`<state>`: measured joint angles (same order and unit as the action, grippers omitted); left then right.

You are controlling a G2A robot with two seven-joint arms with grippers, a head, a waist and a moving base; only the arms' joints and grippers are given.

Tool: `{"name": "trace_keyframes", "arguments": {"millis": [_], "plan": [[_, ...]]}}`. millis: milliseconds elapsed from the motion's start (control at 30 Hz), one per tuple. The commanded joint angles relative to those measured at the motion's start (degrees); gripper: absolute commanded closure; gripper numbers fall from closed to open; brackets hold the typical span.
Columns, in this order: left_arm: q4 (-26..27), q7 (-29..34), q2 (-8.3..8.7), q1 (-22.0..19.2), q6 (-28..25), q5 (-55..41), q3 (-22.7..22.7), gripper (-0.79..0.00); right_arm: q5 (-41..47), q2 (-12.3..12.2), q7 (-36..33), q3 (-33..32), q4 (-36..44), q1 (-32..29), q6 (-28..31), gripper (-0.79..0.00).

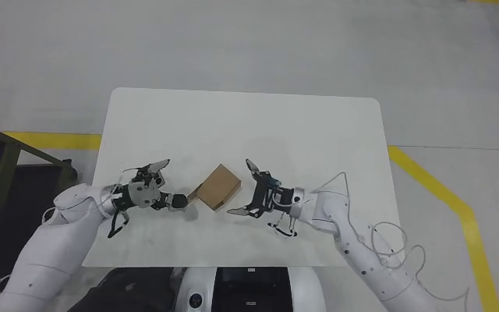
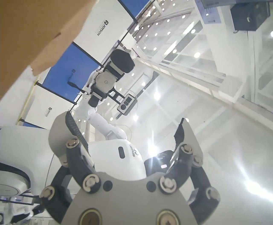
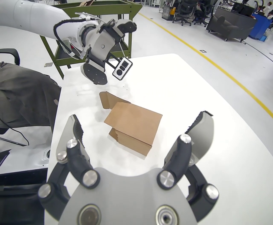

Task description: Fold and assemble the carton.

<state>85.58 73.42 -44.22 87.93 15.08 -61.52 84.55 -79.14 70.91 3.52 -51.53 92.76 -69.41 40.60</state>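
Carton (image 1: 221, 186) sits on the surface (image 1: 312, 125) between my claws, body formed, left-side flap (image 3: 105, 100) unfolded. Left claw (image 2: 124, 117) and right claw (image 3: 139, 115) both spread, empty. Next, I reckon: right braces, left tucks flap.

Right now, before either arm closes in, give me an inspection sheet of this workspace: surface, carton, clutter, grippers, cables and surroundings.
surface: white table with rounded corners.
job's things: brown carton lying on the table between the two arms, partly folded, flaps open at the end toward the left arm.
clutter: nothing seen.
grippers: left gripper open, empty; right gripper open, empty, facing the carton.
cables: black sleeved cable looped at the left wrist.
surroundings: yellow floor line; green cart.
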Motion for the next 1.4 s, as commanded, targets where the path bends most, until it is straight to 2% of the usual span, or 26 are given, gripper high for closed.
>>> {"name": "trace_keyframes", "arguments": {"millis": [0,67,167,233,300,333,467,600,667,800,900,1367], "plan": [[1.21,0.14,0.12,1.18,-3.82,1.23,1.84,-0.785,-0.42,-0.07,0.59,-0.07,0.28,-0.25,-0.13,-0.785],[3.14,-1.95,0.23,2.08,-7.45,4.03,3.71,-0.785,-0.80,-0.14,0.93,-0.09,0.43,-0.50,-0.31,-0.785],[5.80,-2.56,0.27,2.84,-8.62,5.03,5.13,-0.785,-1.04,-0.20,1.10,-0.03,0.82,-0.93,-0.61,-0.785],[7.74,-4.55,0.34,3.20,-11.85,7.99,6.80,-0.785,-1.12,-0.26,1.29,-0.08,1.24,-1.40,-0.99,-0.785],[9.68,-3.63,0.30,3.84,-14.48,8.22,7.83,-0.785,-1.19,-0.34,1.48,-0.18,1.56,-1.79,-1.19,-0.785],[10.16,-3.49,0.30,4.25,-16.82,9.19,8.77,-0.785,-1.19,-0.38,1.62,-0.24,1.72,-2.01,-1.24,-0.785],[12.90,-10.33,0.30,6.83,-29.64,22.01,13.16,-0.785,-1.40,-0.49,2.10,-0.23,1.83,-2.59,-1.49,-0.785],[13.49,-11.67,-0.01,8.47,-37.71,25.98,14.47,-0.785,-1.51,-0.42,2.13,0.23,1.61,-2.51,-1.71,-0.785],[13.27,-12.34,-0.27,8.52,-44.01,27.89,14.74,-0.785,-1.83,-0.35,2.13,0.66,1.60,-2.36,-1.96,-0.785],[11.94,-13.43,-0.62,7.05,-52.01,33.29,14.02,-0.785,-2.36,-0.24,2.50,1.17,1.28,-2.22,-2.81,-0.785],[11.27,-16.19,-0.90,5.13,-57.24,41.84,13.21,-0.785,-2.62,-0.17,3.17,1.38,0.85,-2.18,-3.56,-0.785],[11.25,-16.62,-0.94,4.90,-57.75,42.88,13.08,-0.785,-0.01,0.00,5.69,1.37,-1.08,-1.95,-3.13,-0.785]]}}
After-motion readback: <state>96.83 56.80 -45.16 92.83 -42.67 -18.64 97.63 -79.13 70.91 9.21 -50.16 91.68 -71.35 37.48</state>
